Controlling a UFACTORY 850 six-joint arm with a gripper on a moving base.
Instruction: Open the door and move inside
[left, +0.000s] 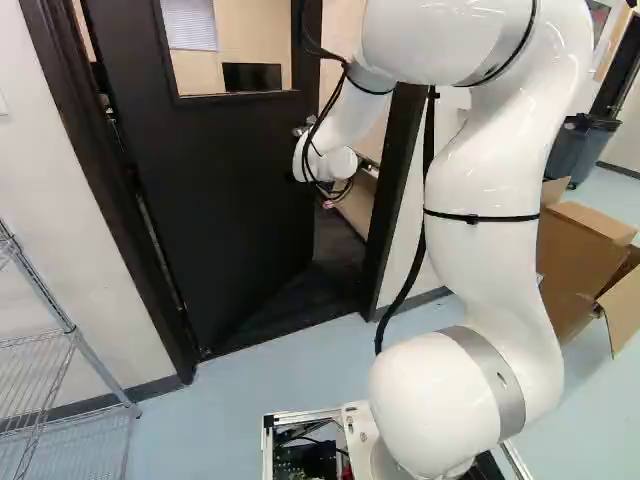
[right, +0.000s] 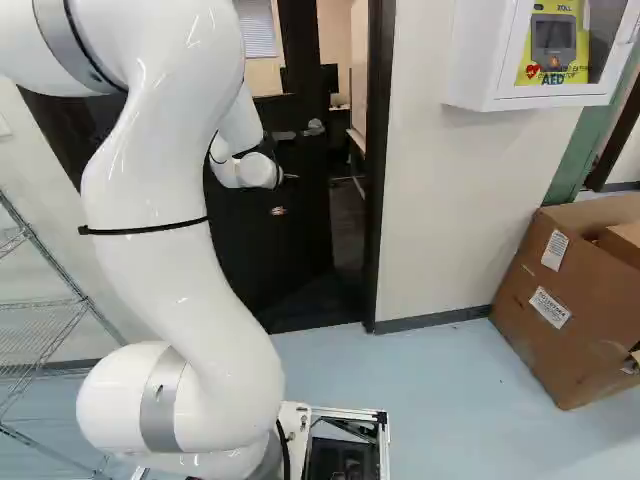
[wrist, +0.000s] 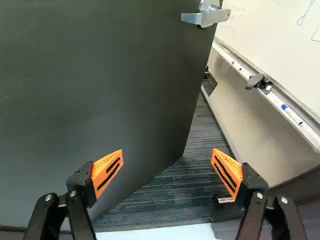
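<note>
One door (wrist: 110, 95) stands ajar beyond the jaws.

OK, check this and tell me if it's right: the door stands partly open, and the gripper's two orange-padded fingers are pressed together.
Not quite: the wrist view shows the gripper with its two orange-padded fingers spread wide apart, gripping nothing. The rest is right: the door stands partly open.
</note>
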